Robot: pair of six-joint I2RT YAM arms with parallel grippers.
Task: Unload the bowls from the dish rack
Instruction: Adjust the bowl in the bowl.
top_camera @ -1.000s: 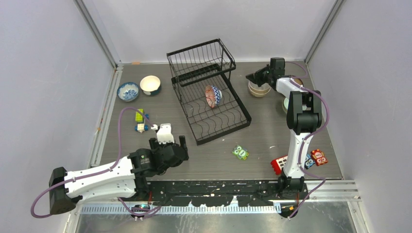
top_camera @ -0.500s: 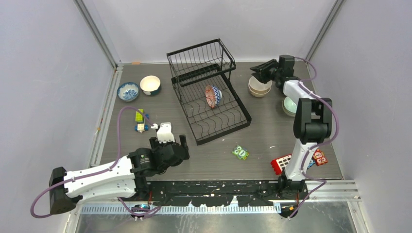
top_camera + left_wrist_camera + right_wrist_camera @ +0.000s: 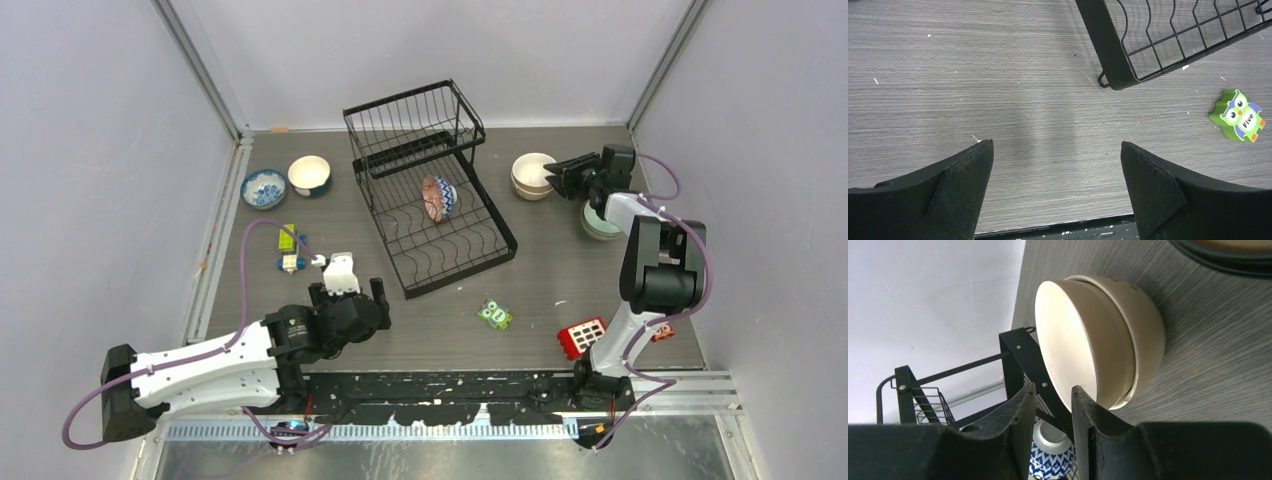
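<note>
- The right claw is seen released: its fingers are set only a narrow gap apart and nothing is held between them.
- Two cream bowls, nested one inside the other, are found just ahead of this claw's tips, resting on the desk; whether the tips touch them cannot be told.
- Beyond those bowls from the right claw, the black wire dish rack is seen, with its raised basket at the far end.
- One patterned bowl is left in the rack's lower tray, stood on its edge; its blue-and-white underside is glimpsed between the right claw's fingers in the wrist view.
- A mint green bowl is set behind the right claw, beside its wrist.
- The left claw is held wide open and empty above bare desk.
- The near corner of the rack is seen ahead and to the right of the left claw, and a green owl block marked "Five" is placed further right, apart from the rack.
- Well ahead and to the left of the left claw, a blue-patterned bowl and a cream-lined bowl are set side by side.
</note>
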